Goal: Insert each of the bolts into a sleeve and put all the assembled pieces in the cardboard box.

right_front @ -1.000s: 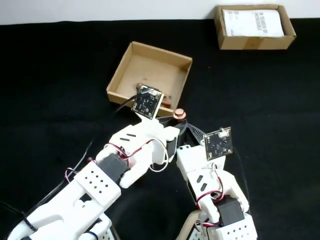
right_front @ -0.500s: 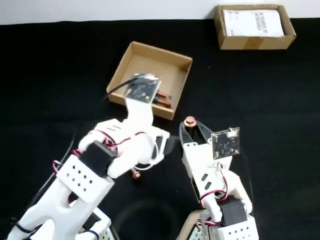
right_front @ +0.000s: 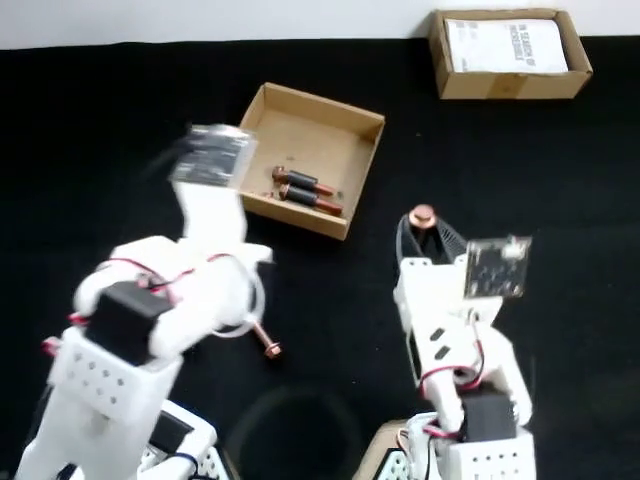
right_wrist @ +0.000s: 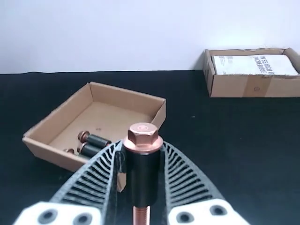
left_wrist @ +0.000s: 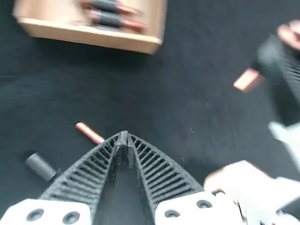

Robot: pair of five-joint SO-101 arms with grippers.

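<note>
Left gripper [left_wrist: 123, 140] has swung back leftwards from the right one, claw together & empty, now over the loose bolt [right_front: 265, 343] & sleeve [left_wrist: 40, 165]. 2 assembled pieces [right_front: 305, 190] lie in box. Right gripper [right_wrist: 141, 145], clamped on a bolt-in-sleeve [right_wrist: 142, 173], has drifted rightwards; prob that one goes in next

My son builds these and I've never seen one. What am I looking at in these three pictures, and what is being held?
Two white robot arms stand side by side at a black table. One picture looks down from above; the other two come from cameras on the wrists. The right gripper clamps a copper bolt pushed through a black sleeve. The left gripper is shut and empty, near a loose bolt and a loose sleeve. The cardboard box holds two finished pieces.
</note>
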